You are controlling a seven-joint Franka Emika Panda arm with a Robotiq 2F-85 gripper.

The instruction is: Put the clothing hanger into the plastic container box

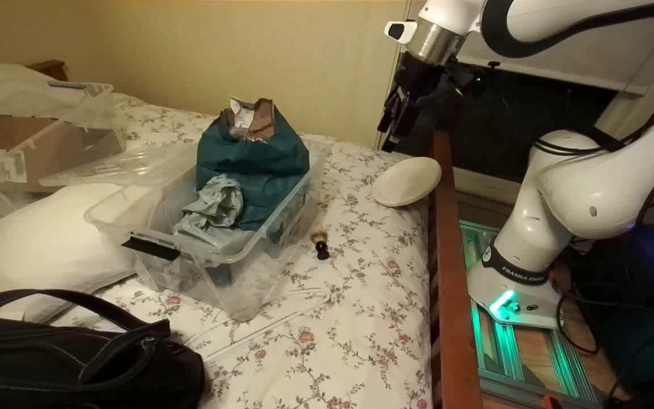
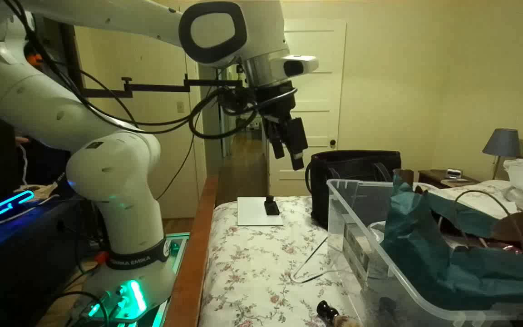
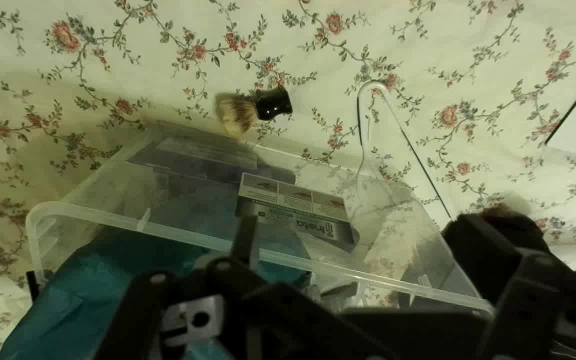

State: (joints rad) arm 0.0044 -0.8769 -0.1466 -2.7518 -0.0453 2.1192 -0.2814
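The clothing hanger is a thin pale wire lying on the flowered bed beside the clear box, shown in both exterior views (image 1: 264, 328) (image 2: 312, 278). The wrist view shows its wire (image 3: 418, 156) too; part of it is seen through the box wall. The plastic container box (image 1: 225, 262) is clear with a rim and stands on the bed; its rim also crosses the wrist view (image 3: 178, 235). My gripper, seen in both exterior views (image 1: 389, 135) (image 2: 288, 162), is high above the bed, apart from hanger and box. Its fingers (image 3: 355, 225) are apart with nothing between them.
A teal bag (image 1: 253, 170) and crumpled grey paper (image 1: 216, 204) fill the box. A shaving brush (image 1: 320, 245) lies beside it. A black bag (image 1: 105, 358), a round white object (image 1: 406, 182), a cardboard box (image 1: 9, 136) and a wooden bed rail (image 1: 446, 255) are around.
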